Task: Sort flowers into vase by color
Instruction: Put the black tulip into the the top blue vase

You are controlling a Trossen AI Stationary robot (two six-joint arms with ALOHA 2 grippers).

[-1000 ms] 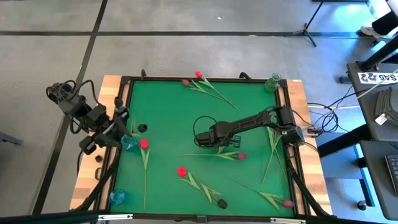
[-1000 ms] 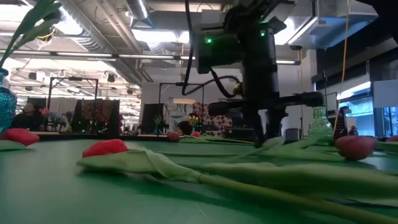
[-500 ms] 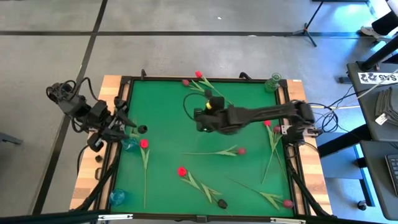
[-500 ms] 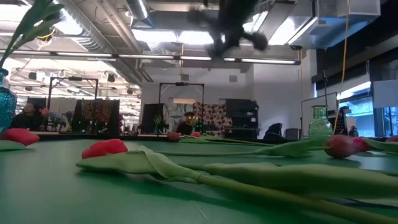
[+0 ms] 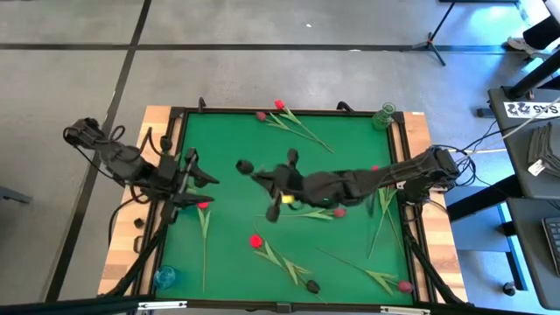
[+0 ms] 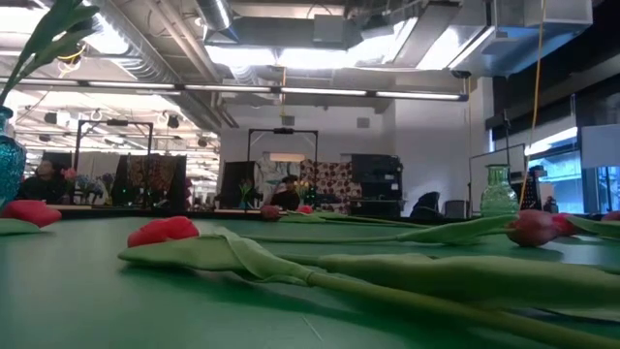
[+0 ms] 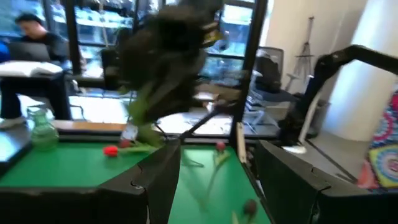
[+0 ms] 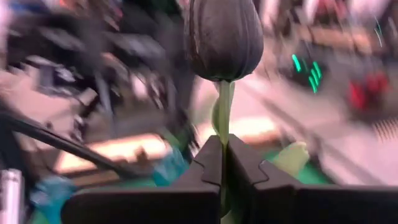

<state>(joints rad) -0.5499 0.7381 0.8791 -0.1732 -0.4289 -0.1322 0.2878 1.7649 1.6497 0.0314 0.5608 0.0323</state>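
Right end effector [image 8: 222, 163] is clenched on the thin green stem of a black tulip [image 8: 224, 38], pinched just below the head, and is carrying it over the middle of the green counter [image 5: 236, 131]. From above, the dark head [image 5: 246, 165] sits at the leading tip of the right arm, toward the left arm. Left end effector [image 5: 194, 178] hangs released, fingers apart with nothing between them, at the counter's left edge. Handling call: these flowers look very light, with soft fabric heads and a thin stem that probably flexes, so the long tail will likely swing when moved fast. Grip on the stem near the head, not on the head or the floppy leaves; moderate squeeze, since a thin stem can slip or twist between flat pads. The rest lie loose on the counter: a red tulip [image 5: 255, 241] front-centre, another red tulip [image 5: 203, 204] near the left arm, a dark one [image 5: 312, 286] near the front edge, and a pair at the far edge [image 5: 279, 106]. A clear green vase [image 5: 383, 115] stands at the far right corner, a blue vase [image 5: 164, 277] at the near left corner. Writing: a white tag [image 5: 534, 108] off to the right has dark characters, possibly "S46" — too small to be sure. No brands readable elsewhere.
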